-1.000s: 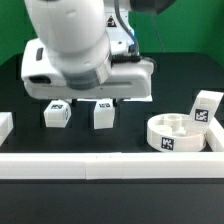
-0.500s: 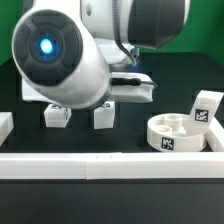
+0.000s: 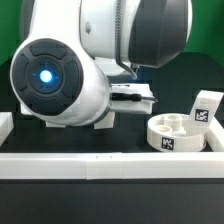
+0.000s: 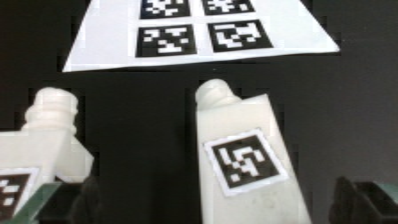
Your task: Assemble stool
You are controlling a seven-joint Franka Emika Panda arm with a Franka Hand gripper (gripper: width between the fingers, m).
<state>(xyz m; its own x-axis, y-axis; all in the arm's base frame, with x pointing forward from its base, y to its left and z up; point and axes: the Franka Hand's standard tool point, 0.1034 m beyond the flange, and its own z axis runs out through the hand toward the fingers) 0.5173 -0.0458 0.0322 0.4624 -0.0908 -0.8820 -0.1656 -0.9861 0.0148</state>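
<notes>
- Over the last second the arm [image 3: 70, 80] has swung low toward the exterior camera. It now hides the two legs that showed on the counter [image 3: 40, 141] a moment ago.
- The wrist view has them: one leg [image 4: 240, 150] lies between the fingers, the other leg [image 4: 45, 140] just beside it, the marker board [image 4: 196, 30] beyond.
- The tool [image 4: 214, 208] stays wide, holding nothing.
- The seat [image 3: 178, 135] sits at the exterior view's right, with a third leg [image 3: 208, 108] at its rim.
- I judge this the approach to grasp a first leg; nothing looks fitted yet.
</notes>
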